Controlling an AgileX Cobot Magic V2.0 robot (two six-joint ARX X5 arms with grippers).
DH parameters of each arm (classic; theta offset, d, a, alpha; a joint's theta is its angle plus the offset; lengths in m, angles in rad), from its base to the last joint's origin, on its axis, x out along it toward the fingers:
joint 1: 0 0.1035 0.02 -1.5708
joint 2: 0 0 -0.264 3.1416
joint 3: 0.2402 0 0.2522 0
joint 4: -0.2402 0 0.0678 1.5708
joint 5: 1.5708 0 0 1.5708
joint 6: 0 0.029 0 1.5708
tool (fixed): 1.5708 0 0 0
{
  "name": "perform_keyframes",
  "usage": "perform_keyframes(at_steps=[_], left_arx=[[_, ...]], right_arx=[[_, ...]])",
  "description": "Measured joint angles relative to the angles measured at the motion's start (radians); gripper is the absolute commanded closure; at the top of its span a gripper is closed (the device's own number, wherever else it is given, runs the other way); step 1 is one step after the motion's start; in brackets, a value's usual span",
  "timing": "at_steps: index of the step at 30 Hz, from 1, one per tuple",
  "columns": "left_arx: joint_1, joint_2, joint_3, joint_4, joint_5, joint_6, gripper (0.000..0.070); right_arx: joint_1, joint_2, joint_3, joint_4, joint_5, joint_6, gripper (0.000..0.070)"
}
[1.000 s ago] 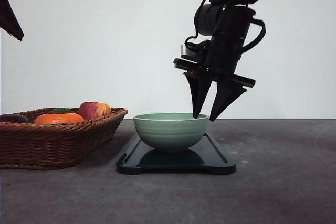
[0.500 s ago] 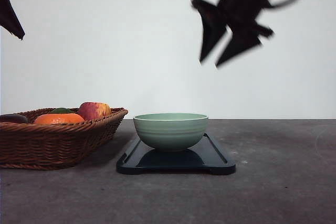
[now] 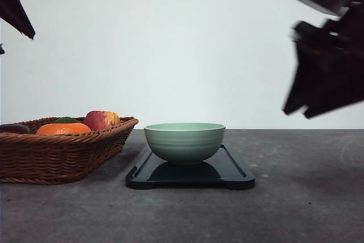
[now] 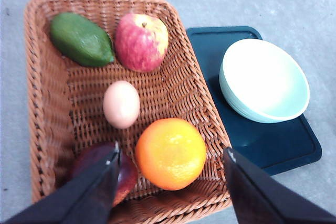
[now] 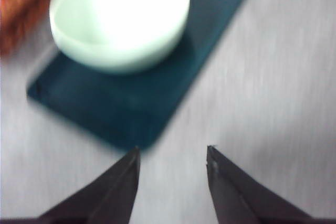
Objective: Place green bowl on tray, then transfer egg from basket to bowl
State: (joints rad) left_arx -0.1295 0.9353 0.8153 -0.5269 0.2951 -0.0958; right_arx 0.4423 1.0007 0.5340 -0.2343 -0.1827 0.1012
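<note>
The green bowl stands upright and empty on the dark tray at the table's middle. To its left, the wicker basket holds the egg, which lies loose on the weave between an apple and an orange. My left gripper hangs open high above the basket with nothing between its fingers; one left finger shows at the top left of the front view. My right gripper is blurred, open and empty, in the air to the right of the tray. The right wrist view shows the bowl, the tray and the open right gripper.
The basket also holds a green avocado, a red-yellow apple, an orange and a dark red fruit. Bare grey tabletop lies right of the tray. A white wall stands behind.
My right gripper rose from the bowl's rim, swung up and then out to the far right. The bowl stays on the tray. The left finger shifted slightly.
</note>
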Motion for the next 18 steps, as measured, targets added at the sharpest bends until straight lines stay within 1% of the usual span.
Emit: perform_keyframes(at_steps=[2,6,8,14,18], left_arx=[[-0.007,0.032,0.017,-0.001,-0.001,-0.004,0.0190],[-0.022,0.120,0.084,-0.001,-0.012,-0.016,0.0209],[-0.023,0.184,0.130,-0.014,-0.022,-0.022,0.0235],[-0.026,0.415,0.304,-0.126,-0.079,-0.021,0.0232],[-0.026,0.559,0.424,-0.144,-0.091,0.005,0.0230]], right_arx=[[0.001,-0.068,-0.022,-0.005,0.000,0.000,0.0450],[0.001,-0.142,-0.023,0.004,0.000,0.000,0.0450],[0.001,-0.150,-0.023,0.019,0.000,0.000,0.0450],[0.001,-0.150,-0.023,0.049,0.000,0.000,0.0450],[0.001,-0.150,-0.023,0.066,0.000,0.000,0.0450]])
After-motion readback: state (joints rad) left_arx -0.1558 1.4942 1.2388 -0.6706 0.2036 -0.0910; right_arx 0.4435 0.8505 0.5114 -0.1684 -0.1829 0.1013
